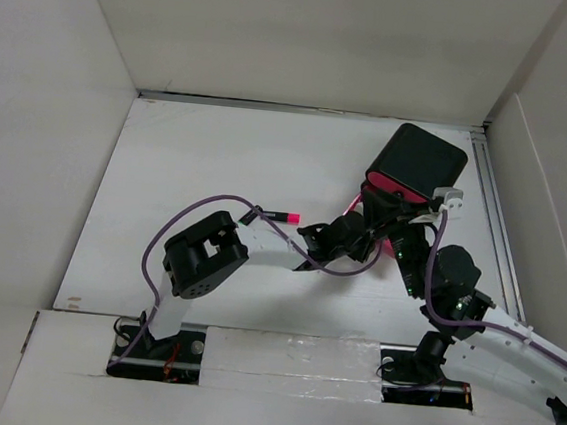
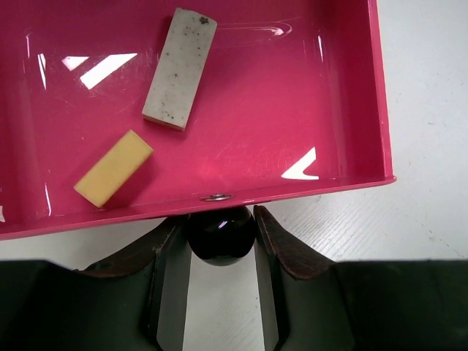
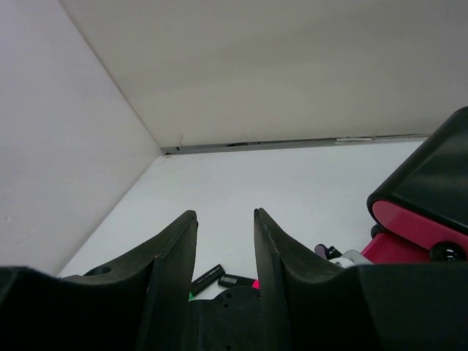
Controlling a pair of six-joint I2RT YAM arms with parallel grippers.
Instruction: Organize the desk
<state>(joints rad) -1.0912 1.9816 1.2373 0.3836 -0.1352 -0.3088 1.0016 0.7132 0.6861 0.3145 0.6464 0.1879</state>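
Left wrist view: left gripper [image 2: 218,218] at bottom centre, jaws closed about a round black knob [image 2: 219,238]. Both pads appear to touch its sides, though how firm the hold is cannot be told.

- The knob sits on the front wall of a pink drawer [image 2: 292,110] that fills the upper frame.
- In the drawer, a speckled white eraser [image 2: 179,69] lies at top centre and a yellow eraser [image 2: 113,168] at lower left. They lie apart from each other.
- The white worktop [image 2: 431,110] shows at right and below the drawer's edge.

Top external view: the drawer belongs to a small black box [image 1: 424,161] at upper right of the worktop [image 1: 218,166]. A dark pen with a red tip [image 1: 281,215] lies loose near centre, left of the grippers.

Right wrist view: right gripper [image 3: 224,213] at bottom centre, jaws apart with nothing between them. It is raised above the worktop, with the box at the frame's right edge.

Step in hand, as I judge it: working the drawer by its knob. Whether it is to go in or come out further cannot be told.

Next move calls for straight travel along the drawer's run, with the hold square on the knob. The knob is round and glossy and may slip. The box looks light and may slide, and the free right gripper could steady it. The pen is not yet stowed.
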